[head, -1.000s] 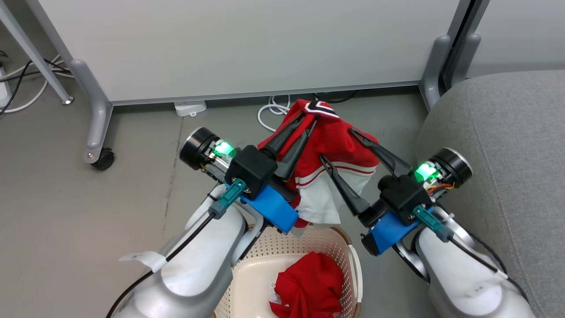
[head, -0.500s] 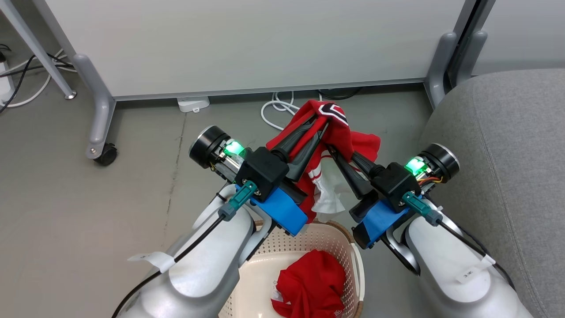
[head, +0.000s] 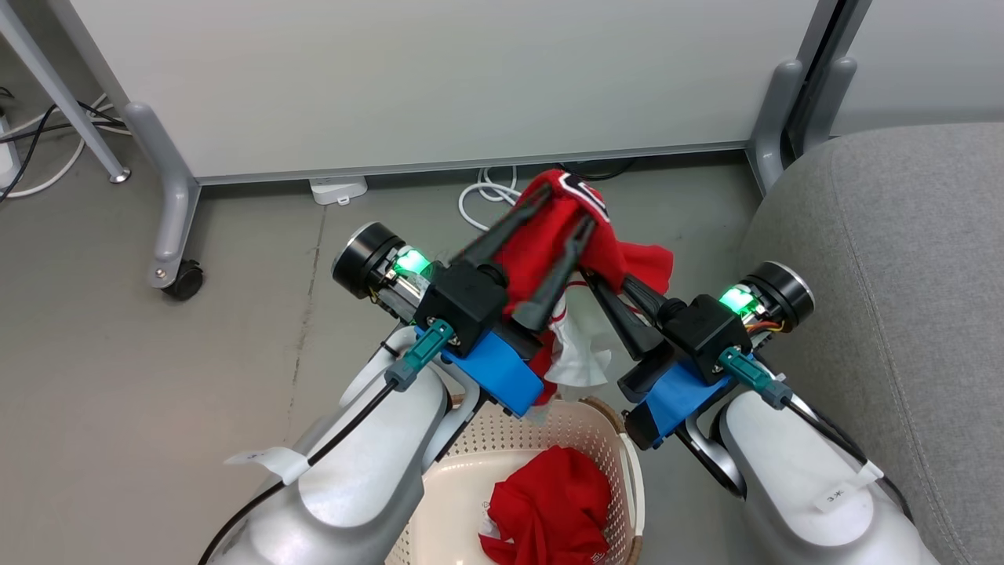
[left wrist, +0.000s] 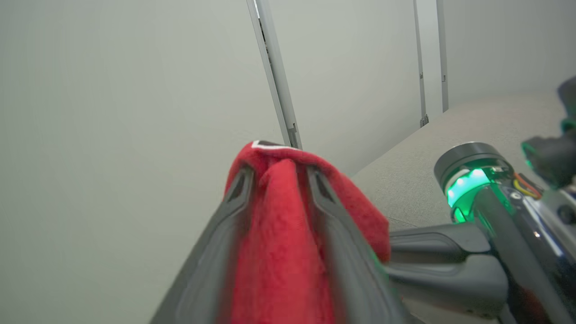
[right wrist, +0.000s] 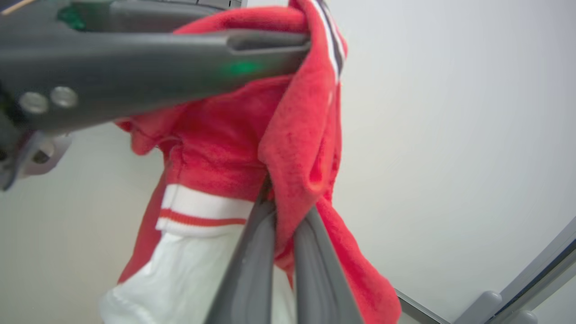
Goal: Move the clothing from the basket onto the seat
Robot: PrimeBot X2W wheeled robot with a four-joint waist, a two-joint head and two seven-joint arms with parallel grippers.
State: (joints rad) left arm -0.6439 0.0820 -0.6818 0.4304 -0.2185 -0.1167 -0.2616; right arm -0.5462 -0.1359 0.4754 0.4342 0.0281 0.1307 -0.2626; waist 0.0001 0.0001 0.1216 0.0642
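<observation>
While my right gripper clamps the clothing over the basket's far rim, my left gripper gapes around it. The seat stands right; a white cable lies beyond.

The held red garment hangs bunched in the air above the basket, with its white lining and a white stripe band turned downward. A fold is pinched in the right gripper. More fabric lies between and over the spread fingers of the left gripper. A second red garment lies crumpled inside the cream perforated basket with its brown rim. The grey upholstered seat lies just right of the basket.
</observation>
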